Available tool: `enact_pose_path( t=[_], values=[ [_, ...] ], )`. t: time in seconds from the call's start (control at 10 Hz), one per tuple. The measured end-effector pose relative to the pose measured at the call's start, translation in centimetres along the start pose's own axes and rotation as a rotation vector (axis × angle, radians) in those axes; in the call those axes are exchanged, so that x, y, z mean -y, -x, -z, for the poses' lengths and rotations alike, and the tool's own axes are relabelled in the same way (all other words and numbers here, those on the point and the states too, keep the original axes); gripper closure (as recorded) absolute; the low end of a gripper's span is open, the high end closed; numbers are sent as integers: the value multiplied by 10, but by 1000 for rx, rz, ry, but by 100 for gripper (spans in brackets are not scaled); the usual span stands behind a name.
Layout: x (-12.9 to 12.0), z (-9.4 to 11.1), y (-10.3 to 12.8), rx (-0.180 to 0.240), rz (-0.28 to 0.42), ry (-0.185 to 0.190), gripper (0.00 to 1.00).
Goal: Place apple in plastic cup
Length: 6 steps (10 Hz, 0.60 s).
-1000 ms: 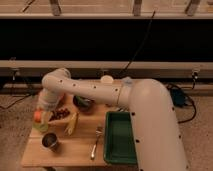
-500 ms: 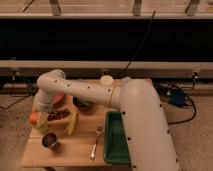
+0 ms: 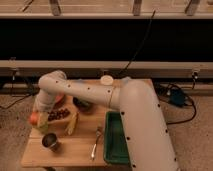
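Apple (image 3: 33, 119): small orange-red fruit at the far-left edge of the table (image 3: 70, 150), roughly midway between its near and far sides. It sits touching or just beside the gripper (image 3: 42, 120), on the gripper's left. Whether it is held or merely resting there cannot be told.

Cup (image 3: 43, 127): pale green, short, directly below the gripper and just to the near-right of the apple. Much of it is hidden by the wrist, so its opening cannot be seen.

Gripper: at the end of the arm (image 3: 85, 92), which reaches from the right across the table to the left edge. It hangs over the cup. Whether it is spread or pinching cannot be told.

Key relation: apple lies left of the gripper, cup lies beneath and slightly nearer. Whether the gripper is carrying the apple is unclear.

Other items: dark grapes (image 3: 59, 114) just right of the gripper; metal cup (image 3: 50, 141) nearer, well clear of the green cup; banana (image 3: 73, 123); fork (image 3: 96, 142); green tray (image 3: 116, 145) on the right; dark bowl (image 3: 83, 104); white lid (image 3: 106, 80) at the far edge.
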<state>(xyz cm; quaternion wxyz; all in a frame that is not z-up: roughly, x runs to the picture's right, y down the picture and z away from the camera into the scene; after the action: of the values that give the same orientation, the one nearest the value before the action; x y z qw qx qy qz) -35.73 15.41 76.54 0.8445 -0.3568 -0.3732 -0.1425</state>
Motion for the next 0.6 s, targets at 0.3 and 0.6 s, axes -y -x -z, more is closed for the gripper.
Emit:
enact_pose_path(
  t=[0.3, 0.6],
  values=[
    [0, 4, 3, 22, 16, -14, 20],
    [1, 23, 7, 40, 58, -88, 20]
  ],
)
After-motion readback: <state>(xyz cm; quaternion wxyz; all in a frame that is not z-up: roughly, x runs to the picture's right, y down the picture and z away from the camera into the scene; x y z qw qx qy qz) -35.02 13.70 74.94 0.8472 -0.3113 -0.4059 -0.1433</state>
